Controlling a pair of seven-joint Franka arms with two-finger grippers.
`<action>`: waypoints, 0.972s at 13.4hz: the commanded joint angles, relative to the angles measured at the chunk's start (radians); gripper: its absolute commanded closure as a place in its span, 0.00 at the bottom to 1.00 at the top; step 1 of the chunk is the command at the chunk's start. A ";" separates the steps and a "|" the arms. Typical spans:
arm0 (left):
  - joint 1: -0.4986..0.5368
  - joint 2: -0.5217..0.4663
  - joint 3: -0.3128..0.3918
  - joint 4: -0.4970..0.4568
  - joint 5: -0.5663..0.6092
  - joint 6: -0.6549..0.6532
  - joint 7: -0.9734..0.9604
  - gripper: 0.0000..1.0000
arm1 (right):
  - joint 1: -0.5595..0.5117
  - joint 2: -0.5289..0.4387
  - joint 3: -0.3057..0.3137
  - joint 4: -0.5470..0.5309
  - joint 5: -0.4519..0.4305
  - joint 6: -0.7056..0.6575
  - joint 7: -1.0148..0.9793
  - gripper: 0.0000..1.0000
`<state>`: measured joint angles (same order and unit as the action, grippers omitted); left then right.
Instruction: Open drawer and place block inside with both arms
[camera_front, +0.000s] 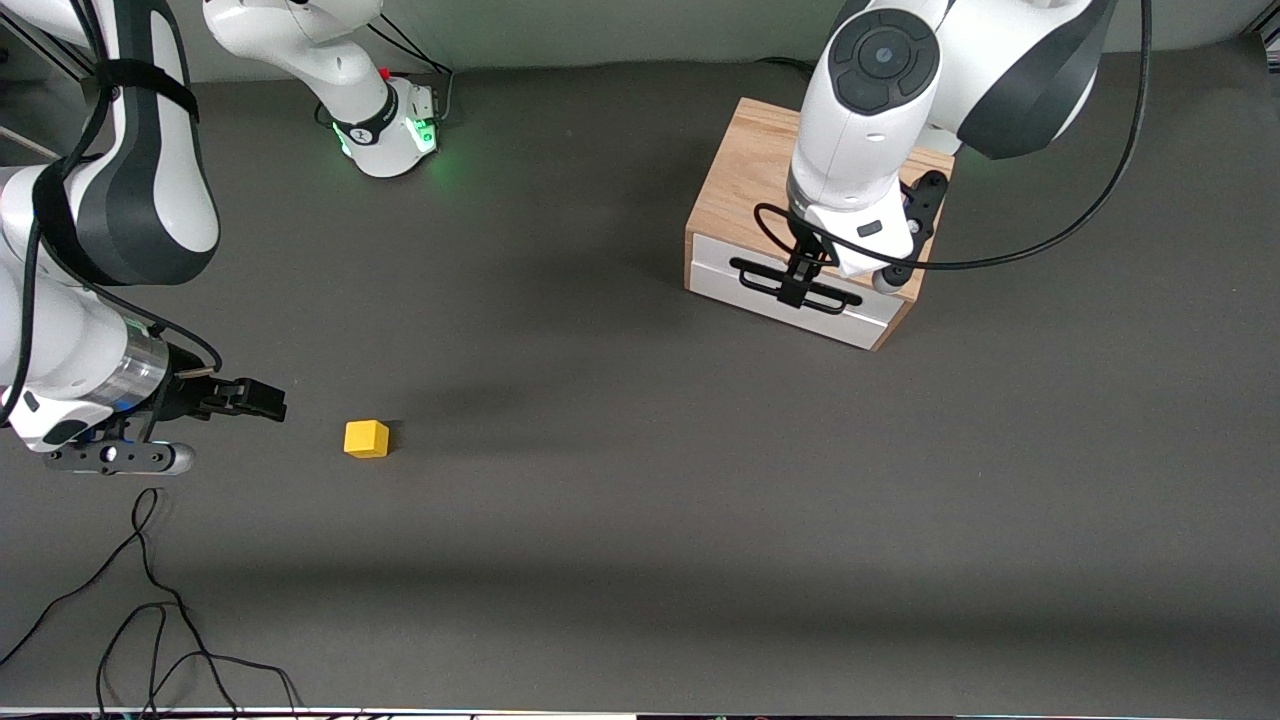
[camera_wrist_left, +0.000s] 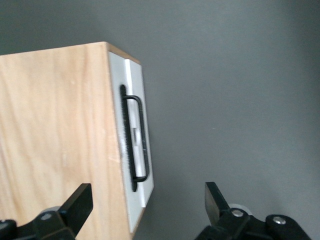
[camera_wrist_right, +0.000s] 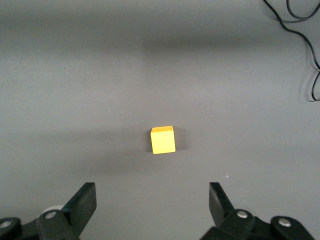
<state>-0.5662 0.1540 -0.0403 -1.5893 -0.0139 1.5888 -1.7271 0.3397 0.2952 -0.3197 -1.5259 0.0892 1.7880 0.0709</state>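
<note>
The oak box (camera_front: 745, 175) stands toward the left arm's end of the table. Its drawer (camera_front: 880, 318) is shut, the white front flush with the box, the black handle (camera_front: 795, 285) across it. My left gripper (camera_front: 800, 272) hangs open over the box's front edge. In the left wrist view this gripper (camera_wrist_left: 148, 197) straddles the drawer front (camera_wrist_left: 135, 90), one finger over the box top, the other over the table; it holds nothing, and the handle (camera_wrist_left: 141, 135) is untouched. The yellow block (camera_front: 366, 438) lies on the table. My right gripper (camera_front: 262, 402) is open beside it, short of the block (camera_wrist_right: 163, 140), jaws (camera_wrist_right: 151, 195) empty.
Loose black cables (camera_front: 150, 620) trail over the table near the front camera at the right arm's end, and also show in the right wrist view (camera_wrist_right: 305, 30). The right arm's base (camera_front: 395, 130) glows green at the table's back edge.
</note>
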 joint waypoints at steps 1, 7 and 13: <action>-0.017 0.021 0.008 0.011 -0.020 -0.049 -0.026 0.00 | 0.004 -0.010 -0.009 -0.005 -0.011 0.007 0.000 0.00; -0.011 0.090 0.008 -0.027 -0.057 0.017 -0.026 0.00 | -0.005 -0.025 -0.010 -0.002 -0.005 0.002 0.001 0.00; -0.012 0.101 0.008 -0.179 -0.043 0.183 -0.012 0.00 | -0.005 -0.014 -0.004 0.023 0.003 0.013 0.003 0.00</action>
<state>-0.5679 0.2690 -0.0396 -1.7145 -0.0590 1.7242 -1.7321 0.3327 0.2884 -0.3234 -1.5042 0.0890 1.7931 0.0705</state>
